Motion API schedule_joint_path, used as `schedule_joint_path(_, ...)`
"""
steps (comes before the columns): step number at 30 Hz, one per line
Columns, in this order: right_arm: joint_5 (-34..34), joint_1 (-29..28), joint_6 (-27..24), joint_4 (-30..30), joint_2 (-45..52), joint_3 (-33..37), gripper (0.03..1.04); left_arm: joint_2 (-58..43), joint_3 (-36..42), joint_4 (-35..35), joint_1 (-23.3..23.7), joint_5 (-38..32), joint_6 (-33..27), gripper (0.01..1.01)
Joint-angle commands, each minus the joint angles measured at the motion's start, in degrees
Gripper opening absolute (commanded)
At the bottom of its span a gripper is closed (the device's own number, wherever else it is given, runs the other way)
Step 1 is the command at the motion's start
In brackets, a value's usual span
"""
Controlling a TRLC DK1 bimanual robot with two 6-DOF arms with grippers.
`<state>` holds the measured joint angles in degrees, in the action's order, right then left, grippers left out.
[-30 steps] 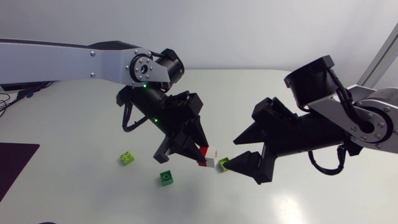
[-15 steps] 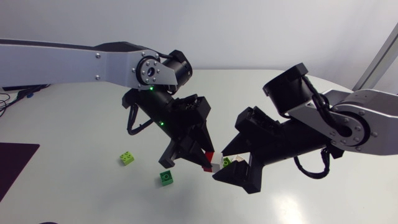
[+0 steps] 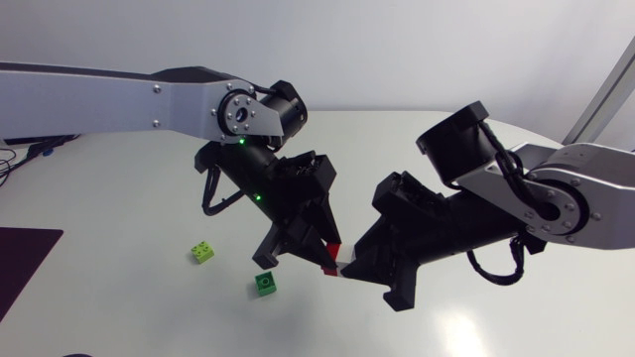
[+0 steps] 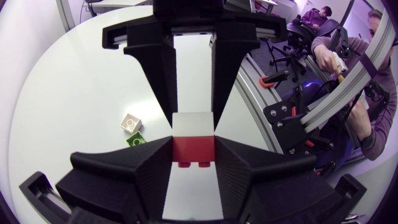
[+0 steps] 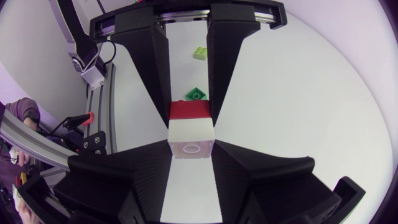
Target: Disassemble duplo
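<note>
Head view: left gripper (image 3: 319,252) and right gripper (image 3: 349,268) meet tip to tip, near table centre. Lime brick (image 3: 202,252) and green brick (image 3: 265,284) lie loose to their left.
Left wrist view: left fingers clamp the red brick (image 4: 193,148).
Right wrist view: right fingers clamp the white brick (image 5: 191,140), which is joined to the red one.

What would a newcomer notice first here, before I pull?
Both grippers meet tip to tip over the table: the left gripper clamps the red brick, the right gripper the white brick joined to it. A light green brick and a dark green brick lie loose on the table nearby.
</note>
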<state>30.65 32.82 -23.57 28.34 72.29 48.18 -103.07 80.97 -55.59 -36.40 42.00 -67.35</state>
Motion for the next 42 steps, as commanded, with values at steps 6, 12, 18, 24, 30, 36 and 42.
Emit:
schedule_joint_path(6, 0.02, 1.46, 0.02, -0.12, 0.48, -1.07, 0.27, 0.32, 2.88, -0.39, 0.46, 0.45, 1.52, 0.523)
schedule_joint_path(12, -0.24, 1.28, 0.28, -0.12, -1.19, -0.99, 0.27, 0.32, 1.12, -0.92, 1.51, 0.37, 0.2, 0.7)
schedule_joint_path(18, -0.24, 1.28, 0.28, -0.12, -1.36, -0.9, 0.27, 0.06, 0.07, -0.92, 1.51, 0.37, -0.32, 0.7)
schedule_joint_path(24, -0.42, 1.28, 0.46, 0.05, -2.16, -0.72, 0.27, -0.21, -0.2, -0.92, 1.42, 0.37, -0.5, 0.662)
schedule_joint_path(30, -0.95, 1.2, 0.37, -0.04, -2.24, -1.16, 0.27, -0.47, -0.29, -0.92, 1.33, 0.37, -0.85, 0.418)
schedule_joint_path(36, -0.95, 1.2, 0.02, -0.65, -2.24, -1.87, 0.28, -0.82, -1.25, -0.92, 0.63, 0.37, -2.08, 0.261)
schedule_joint_path(42, 6.0, -2.41, -2.0, 2.16, -3.21, -0.46, 0.28, 0.23, -2.57, -3.21, 0.37, 0.45, -5.6, 0.249)
